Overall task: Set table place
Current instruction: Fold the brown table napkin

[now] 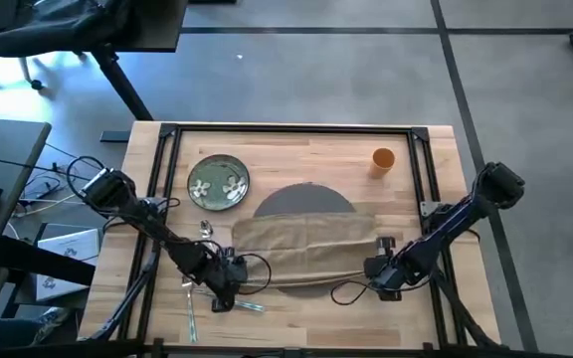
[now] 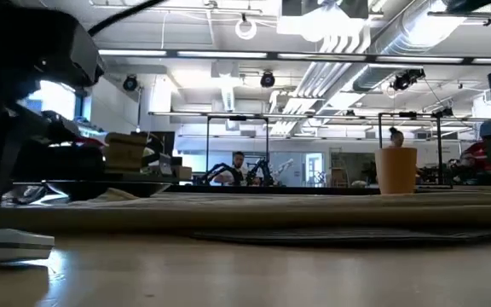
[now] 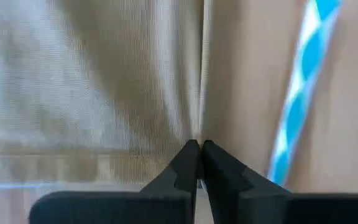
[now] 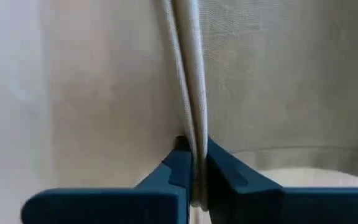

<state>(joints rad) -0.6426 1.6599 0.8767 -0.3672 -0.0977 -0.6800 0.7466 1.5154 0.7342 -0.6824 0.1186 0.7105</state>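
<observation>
A beige napkin lies spread across the round grey mat on the worktop. The green floral plate and orange cup sit apart behind it. Cutlery lies near the front edge.

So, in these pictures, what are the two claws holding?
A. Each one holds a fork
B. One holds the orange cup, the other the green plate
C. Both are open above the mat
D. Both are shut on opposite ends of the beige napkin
D: both wrist views show fingers pinched on cloth, the left claw and right claw at opposite ends of the beige napkin lying across the grey mat.
</observation>
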